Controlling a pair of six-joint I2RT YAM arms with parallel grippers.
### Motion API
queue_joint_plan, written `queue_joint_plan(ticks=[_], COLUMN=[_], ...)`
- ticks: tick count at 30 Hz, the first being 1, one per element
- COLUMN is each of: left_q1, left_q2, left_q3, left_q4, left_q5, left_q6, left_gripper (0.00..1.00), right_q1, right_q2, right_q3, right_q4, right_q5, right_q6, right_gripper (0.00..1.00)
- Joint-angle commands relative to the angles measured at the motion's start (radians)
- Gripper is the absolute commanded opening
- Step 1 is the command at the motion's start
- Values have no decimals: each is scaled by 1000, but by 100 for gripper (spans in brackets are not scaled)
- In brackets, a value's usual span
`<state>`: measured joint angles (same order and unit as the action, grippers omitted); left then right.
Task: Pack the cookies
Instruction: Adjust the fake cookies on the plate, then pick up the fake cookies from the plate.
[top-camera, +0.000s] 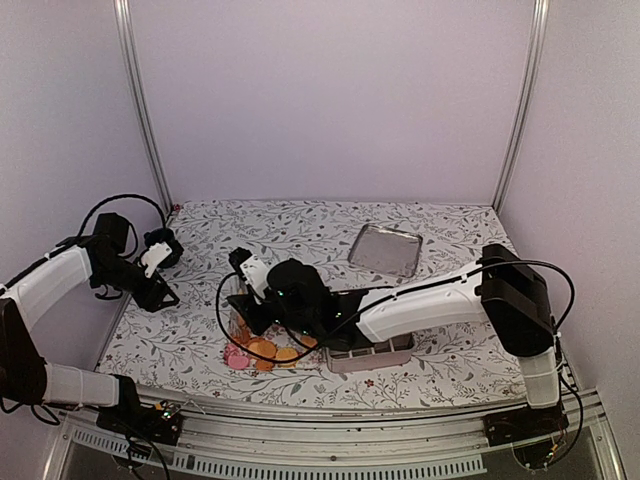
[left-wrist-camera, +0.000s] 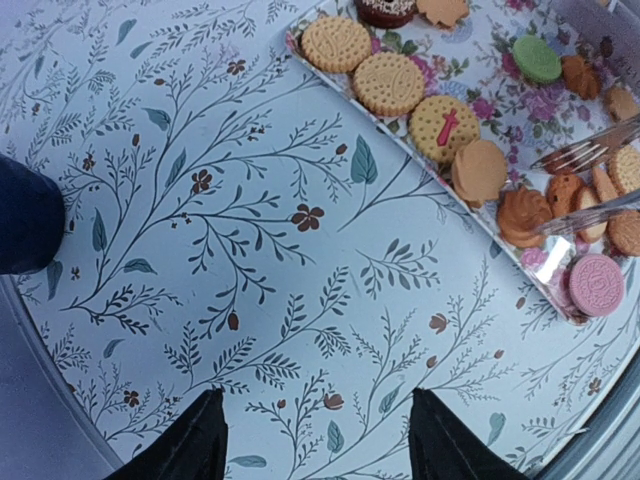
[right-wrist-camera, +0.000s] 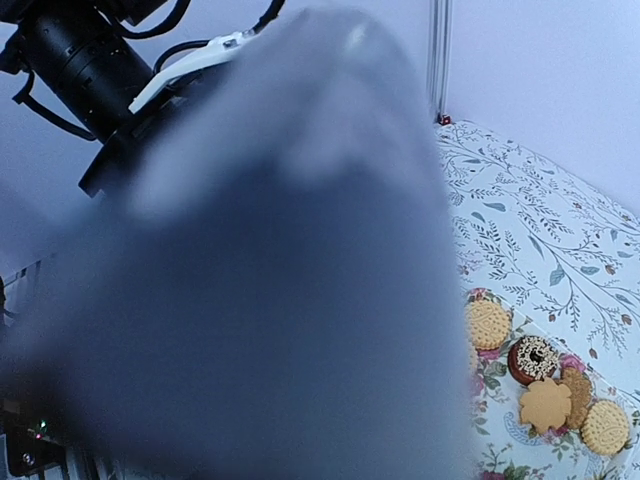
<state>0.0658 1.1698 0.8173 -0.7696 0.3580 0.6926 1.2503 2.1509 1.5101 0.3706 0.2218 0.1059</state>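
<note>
Right of the open, empty left gripper (left-wrist-camera: 315, 400) lie the cookies (left-wrist-camera: 390, 82); the right gripper (top-camera: 250, 285), state unclear, hangs above them.

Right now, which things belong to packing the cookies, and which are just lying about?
Job: cookies; floral tray holding them; metal utensil over them; box near the front edge.
Lying about: silver tray at the back.

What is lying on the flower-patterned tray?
Tan round cookies, a green cookie and a pink cookie lie on the tray, with metal prongs reaching over them. From above, the right arm covers most of the tray, so that part is hidden.
</note>
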Motion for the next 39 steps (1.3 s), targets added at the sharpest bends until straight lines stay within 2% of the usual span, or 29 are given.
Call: queue_joint_plan(ticks=[1, 6, 7, 13, 22, 39], left_q1=[-6, -8, -8, -8, -9, -9], left_q2=[-14, -14, -15, -9, -8, -13], left_q3=[0, 8, 8, 6, -2, -27], left_q4=[7, 3, 2, 3, 4, 21], left_q5=[14, 14, 12, 25, 25, 18], left_q6=[9, 8, 8, 3, 1, 4], left_gripper=[63, 63, 63, 63, 63, 63], right_q1=[27, 28, 26, 4, 2, -19], right_q2=[-45, -52, -78, -168, -262, -206], right_q3=[-6, -15, -45, -141, -222, -239], right_q4=[-7, -25, -28, -27, -40, -80], right_q5=[-26, -15, 7, 32, 10, -43], right_q6=[1, -8, -10, 3, 8, 25], right_gripper=[39, 36, 33, 33, 44, 45])
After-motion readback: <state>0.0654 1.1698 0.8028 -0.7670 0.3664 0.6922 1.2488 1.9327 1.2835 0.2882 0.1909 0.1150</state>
